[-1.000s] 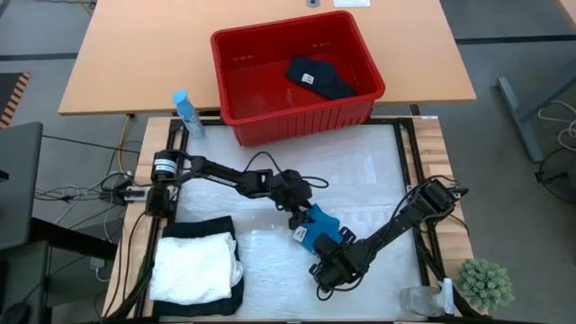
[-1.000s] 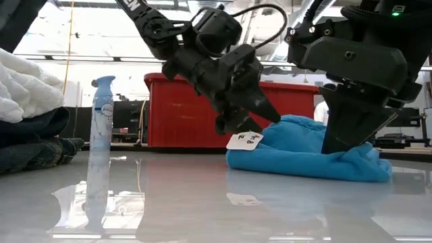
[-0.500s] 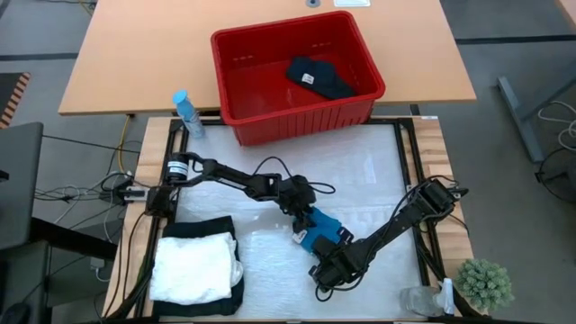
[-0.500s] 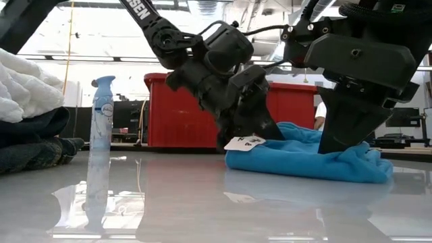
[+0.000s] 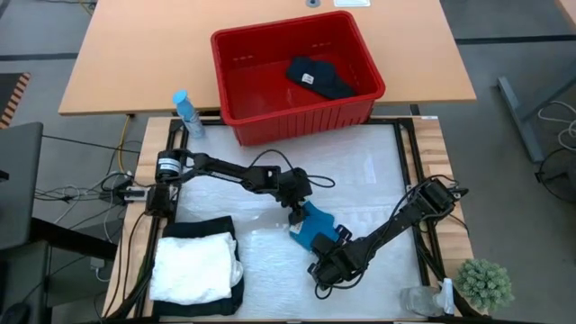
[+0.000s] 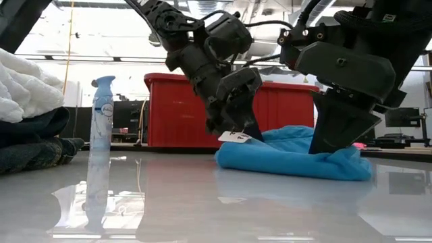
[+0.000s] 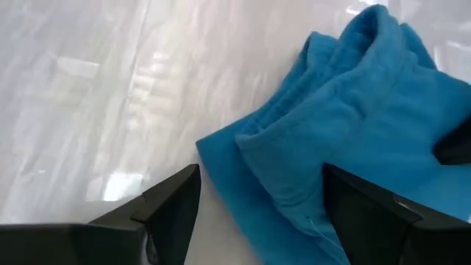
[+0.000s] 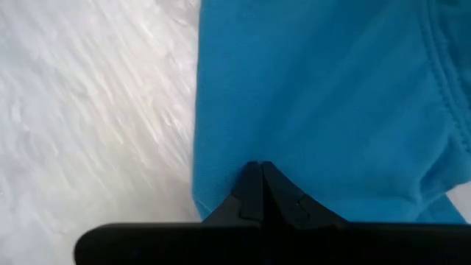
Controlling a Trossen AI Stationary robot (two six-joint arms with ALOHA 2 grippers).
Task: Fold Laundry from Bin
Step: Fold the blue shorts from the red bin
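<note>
The right gripper (image 5: pixel 326 269) sits in the lower centre of the high view, fingers pressed together with their tips down on the near edge of the blue garment (image 5: pixel 315 227), pinning it to the table (image 5: pixel 378 193); whether cloth is caught between the tips cannot be told. In the right wrist view the closed tips meet on the blue cloth (image 8: pixel 316 96) close to its hem.

The left gripper (image 5: pixel 295 216) sits just above and left of the garment in the high view, fingers spread wide. In the left wrist view its 2 fingers (image 7: pixel 173 210) straddle a folded corner of the garment (image 7: pixel 353 110) without closing on it. In the low view a white tag (image 6: pixel 234 136) lies on the cloth directly under that gripper.

Risks, as judgement:
1. If the left gripper closes too high, it may catch only the tag or 1 layer, and the fold will open unevenly.
2. If the left gripper pulls while the right tips press down, the cloth may stretch or slip free and bunch.
3. The table looks smooth, so the garment may slide instead of folding.

The garment is a rumpled strip; its long axis runs from upper left to lower right in the high view.

A white towel on dark folded cloth (image 5: pixel 193 267) lies at lower left. The red bin (image 5: pixel 292 115), upper centre, holds 1 dark item (image 5: pixel 320 77).
</note>
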